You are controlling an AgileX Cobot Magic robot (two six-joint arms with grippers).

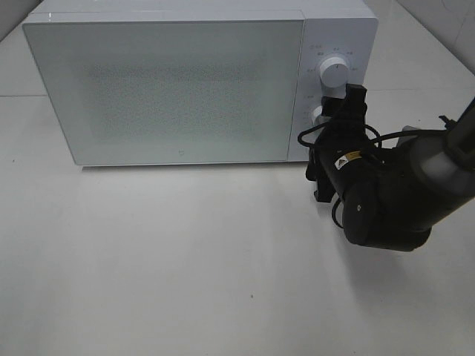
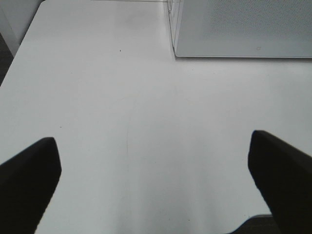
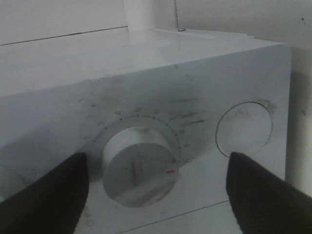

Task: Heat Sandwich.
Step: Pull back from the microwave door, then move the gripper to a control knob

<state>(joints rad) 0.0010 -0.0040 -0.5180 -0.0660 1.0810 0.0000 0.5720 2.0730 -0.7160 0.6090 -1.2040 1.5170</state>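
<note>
The right gripper straddled the microwave's lower knob, fingers spread, seemingly clear of it. The left gripper hung slack-jawed over the table. The sandwich was nowhere in view.

Microwave at the table's back, right pincer just before a knob on its right-hand panel.

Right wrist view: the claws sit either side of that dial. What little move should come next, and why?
Probably close the right gripper on the knob: its jaws stand open, clear of it on both sides, and the microwave door is shut, so the setting looks still to be done.
</note>
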